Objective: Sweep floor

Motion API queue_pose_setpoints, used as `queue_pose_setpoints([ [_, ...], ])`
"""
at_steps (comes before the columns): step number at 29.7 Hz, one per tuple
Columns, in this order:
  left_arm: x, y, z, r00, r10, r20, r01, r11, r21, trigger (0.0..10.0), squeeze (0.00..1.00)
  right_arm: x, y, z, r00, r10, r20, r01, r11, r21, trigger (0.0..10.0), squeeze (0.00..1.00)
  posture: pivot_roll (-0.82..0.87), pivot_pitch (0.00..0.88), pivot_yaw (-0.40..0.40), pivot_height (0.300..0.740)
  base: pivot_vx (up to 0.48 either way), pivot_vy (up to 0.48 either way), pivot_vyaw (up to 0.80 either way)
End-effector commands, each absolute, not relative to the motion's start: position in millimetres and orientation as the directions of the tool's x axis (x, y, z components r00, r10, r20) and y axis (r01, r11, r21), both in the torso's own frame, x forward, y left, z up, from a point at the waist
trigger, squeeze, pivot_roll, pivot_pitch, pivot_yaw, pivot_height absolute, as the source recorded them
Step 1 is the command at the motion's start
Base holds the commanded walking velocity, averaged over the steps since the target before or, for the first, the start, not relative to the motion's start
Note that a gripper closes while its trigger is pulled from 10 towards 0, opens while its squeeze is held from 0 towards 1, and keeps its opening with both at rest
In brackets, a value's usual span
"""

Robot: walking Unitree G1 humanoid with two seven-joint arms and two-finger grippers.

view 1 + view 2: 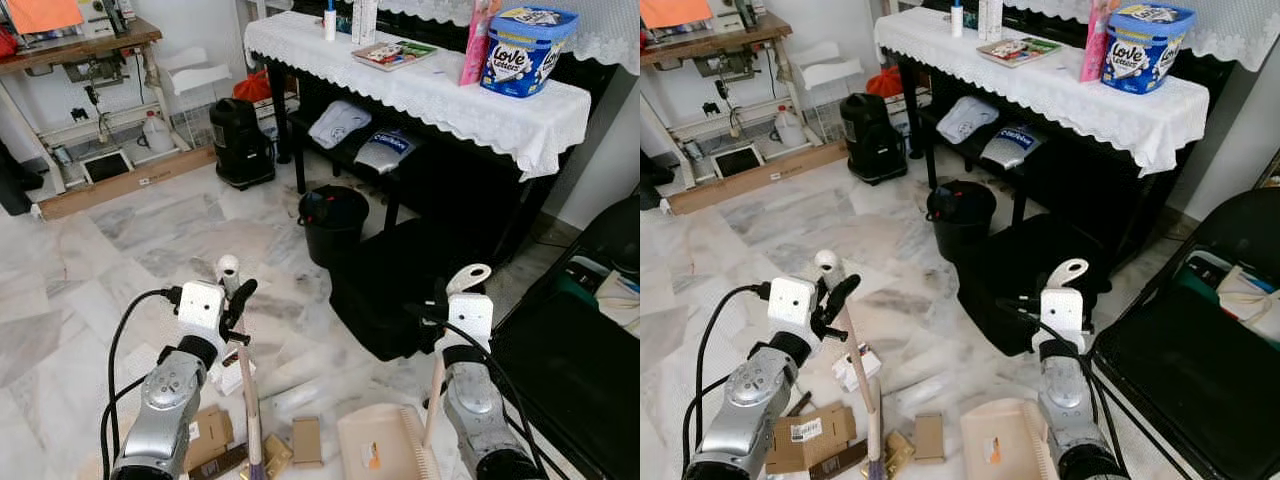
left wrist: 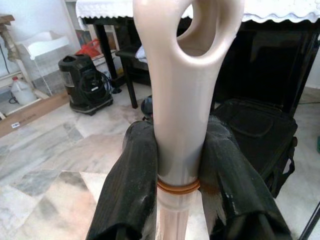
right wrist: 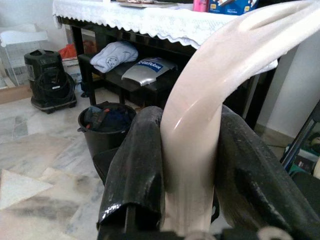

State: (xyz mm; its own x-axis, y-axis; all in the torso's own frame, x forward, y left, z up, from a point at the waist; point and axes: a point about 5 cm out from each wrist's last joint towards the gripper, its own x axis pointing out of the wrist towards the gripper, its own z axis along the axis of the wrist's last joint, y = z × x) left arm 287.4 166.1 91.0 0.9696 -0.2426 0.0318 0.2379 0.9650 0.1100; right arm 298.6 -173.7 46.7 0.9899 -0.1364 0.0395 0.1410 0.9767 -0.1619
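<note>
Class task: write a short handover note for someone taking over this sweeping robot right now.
Left gripper: shut on the broom handle, held upright.
Right gripper: shut on the dustpan handle.
Dustpan rests on the marble floor in front of the robot.
Cardboard scraps lie on the floor beside it, not yet swept in.
Left: sweep the scraps into the dustpan; a black bin stands ahead.

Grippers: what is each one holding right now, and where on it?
Left gripper clamps the broom handle near its top loop. Right gripper clamps the dustpan handle near its upper end.
</note>
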Motion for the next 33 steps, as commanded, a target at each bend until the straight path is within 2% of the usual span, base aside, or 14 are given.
queue_pose_setpoints([
  [1, 285.5, 170.0, 91.6, 0.970, -0.243, 0.025, 0.238, 0.962, 0.133, 10.0, 0.00, 302.0, -169.3, 51.8, 0.989, -0.131, 0.070, 0.140, 0.978, -0.153, 10.0, 0.00, 0.10, 0.000, 0.092, 0.740, 0.000, 0.000, 0.00],
  [13, 281.3, 173.4, 89.6, 0.972, -0.236, 0.008, 0.234, 0.965, 0.122, 10.0, 0.00, 299.7, -163.7, 47.6, 0.990, -0.126, 0.060, 0.134, 0.978, -0.158, 10.0, 0.00, 0.10, 0.006, 0.102, 0.740, 0.000, 0.000, 0.00],
  [18, 282.8, 173.8, 91.6, 0.973, -0.230, 0.017, 0.226, 0.967, 0.119, 10.0, 0.00, 295.1, -165.4, 32.5, 0.988, -0.151, -0.040, 0.141, 0.973, -0.182, 10.0, 0.00, 0.10, 0.009, 0.096, 0.740, 0.000, 0.000, 0.00],
  [33, 282.8, 174.4, 93.5, 0.975, -0.223, 0.022, 0.219, 0.969, 0.115, 10.0, 0.00, 291.0, -167.5, 27.1, 0.981, -0.185, -0.056, 0.173, 0.969, -0.176, 10.0, 0.00, 0.11, 0.010, 0.094, 0.740, 0.000, 0.000, 0.00],
])
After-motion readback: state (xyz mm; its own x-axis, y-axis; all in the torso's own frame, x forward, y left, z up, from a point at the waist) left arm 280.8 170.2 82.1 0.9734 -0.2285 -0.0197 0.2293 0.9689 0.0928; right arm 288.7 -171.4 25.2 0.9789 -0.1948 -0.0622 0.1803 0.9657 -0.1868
